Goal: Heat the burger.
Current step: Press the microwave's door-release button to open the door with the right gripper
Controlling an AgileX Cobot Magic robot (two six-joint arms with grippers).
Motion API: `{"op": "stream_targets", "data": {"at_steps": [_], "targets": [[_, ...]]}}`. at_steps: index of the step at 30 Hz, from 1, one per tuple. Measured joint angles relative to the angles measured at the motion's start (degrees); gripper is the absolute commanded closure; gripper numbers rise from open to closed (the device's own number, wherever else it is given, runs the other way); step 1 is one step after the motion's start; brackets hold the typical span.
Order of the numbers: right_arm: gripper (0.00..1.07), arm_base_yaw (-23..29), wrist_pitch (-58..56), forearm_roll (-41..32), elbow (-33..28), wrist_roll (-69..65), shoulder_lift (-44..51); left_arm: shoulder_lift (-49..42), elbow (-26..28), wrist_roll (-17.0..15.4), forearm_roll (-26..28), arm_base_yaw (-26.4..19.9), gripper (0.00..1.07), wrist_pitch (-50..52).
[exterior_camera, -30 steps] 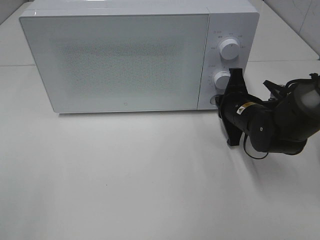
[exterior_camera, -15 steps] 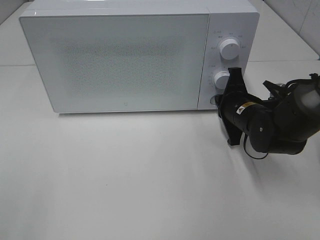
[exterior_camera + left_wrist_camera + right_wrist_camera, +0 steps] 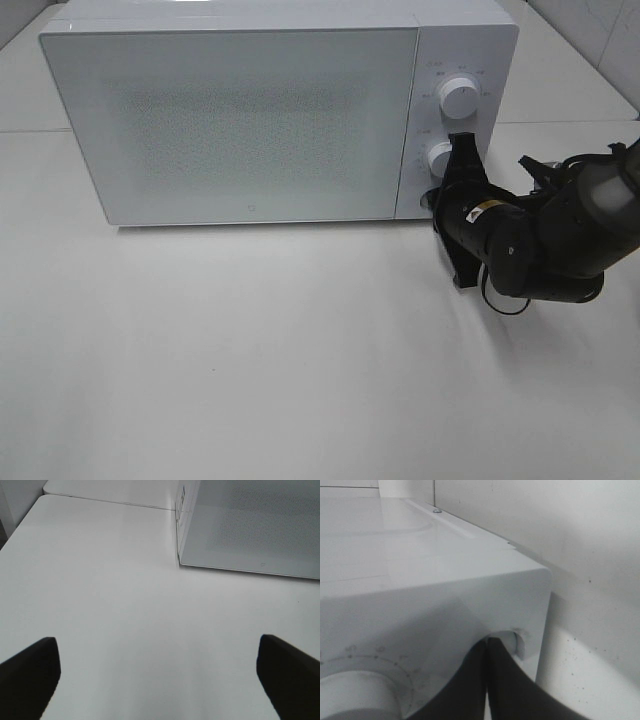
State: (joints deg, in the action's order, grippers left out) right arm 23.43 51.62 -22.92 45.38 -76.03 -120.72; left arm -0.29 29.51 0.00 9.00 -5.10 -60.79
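The burger is out of view in every frame. The white microwave (image 3: 250, 120) stands at the back of the table with its door closed. My right gripper (image 3: 439, 201) is shut, and its joined tips (image 3: 487, 644) rest against the round button (image 3: 515, 642) at the lower corner of the control panel, below the lower knob (image 3: 443, 160). That knob (image 3: 355, 695) shows close up in the right wrist view. My left gripper (image 3: 159, 680) hangs open over bare table to the left of the microwave (image 3: 250, 525), with nothing between its fingers (image 3: 27, 675).
An upper knob (image 3: 458, 97) sits above the lower one on the panel. The white table (image 3: 250, 350) spreads out in front of the microwave. A tiled wall corner (image 3: 600, 40) is at the back right. The table's seam runs behind the microwave's left side (image 3: 100, 500).
My right arm has edged slightly left toward the control panel, bringing the shut tips closer onto the button. The microwave door has stayed closed.
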Motion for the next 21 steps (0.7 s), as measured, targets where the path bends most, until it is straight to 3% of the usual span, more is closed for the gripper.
{"op": "stream_targets", "data": {"at_steps": [21], "targets": [[1.07, 0.0, -1.66, -2.41, 2.06, 1.78, -1.32, 0.0, 0.0, 0.0, 0.0, 0.0, 0.04, 0.0]]}}
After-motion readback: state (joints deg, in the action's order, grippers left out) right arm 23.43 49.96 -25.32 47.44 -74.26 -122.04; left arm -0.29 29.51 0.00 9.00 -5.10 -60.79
